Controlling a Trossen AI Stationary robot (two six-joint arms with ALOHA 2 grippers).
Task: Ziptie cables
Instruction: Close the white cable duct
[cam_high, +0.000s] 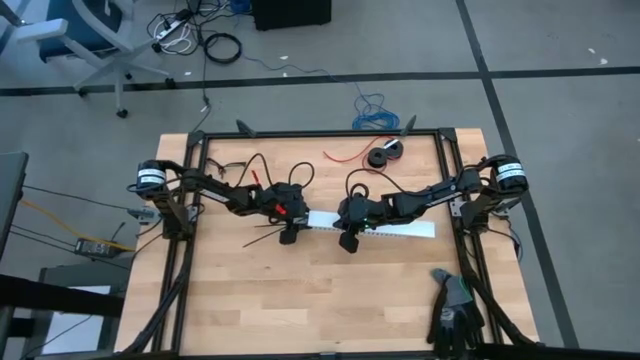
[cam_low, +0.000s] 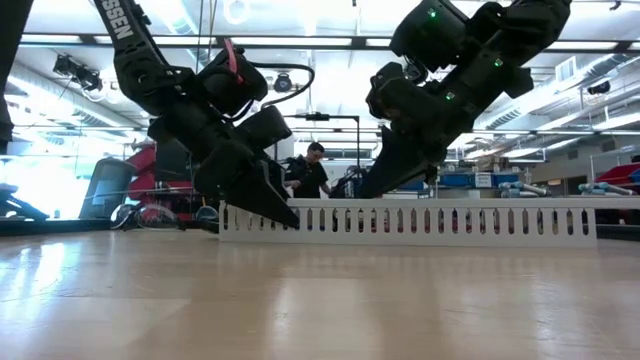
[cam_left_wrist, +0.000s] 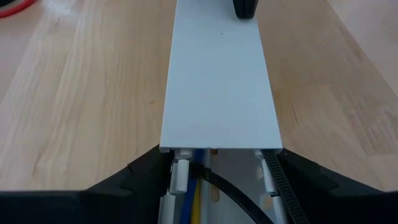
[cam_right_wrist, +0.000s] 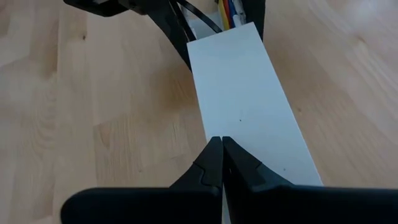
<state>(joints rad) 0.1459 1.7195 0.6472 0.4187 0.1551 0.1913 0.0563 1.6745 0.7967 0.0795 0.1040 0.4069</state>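
I have both arms reaching in toward the middle of the surface (cam_high: 250, 300), where a long white slotted duct (cam_high: 400, 229) with a flat white lid (cam_left_wrist: 217, 81) lies across the centre.

My left end effector (cam_left_wrist: 217, 186) sits at the duct's left end, its fingers (cam_left_wrist: 143, 177) spread wide and straddling the duct on both sides, seemingly against its walls. The cables (cam_left_wrist: 193, 199) lie inside the duct at that open end: I can make out blue, yellow and white strands running under the lid, with a black ziptie (cam_left_wrist: 233, 190) curving across them and a toothed black strip along one inner wall. How far the cables run beneath the lid is hidden.

My right end effector (cam_right_wrist: 222, 155) is fully closed, fingertips pressed together with nothing between them, resting on top of the lid a little farther along the duct toward the right edge.

Near the far edge lie a thin red wire (cam_high: 345, 156) and a black tape roll (cam_high: 383, 154). A pair of gloves (cam_high: 455, 310) sits at the near right corner.
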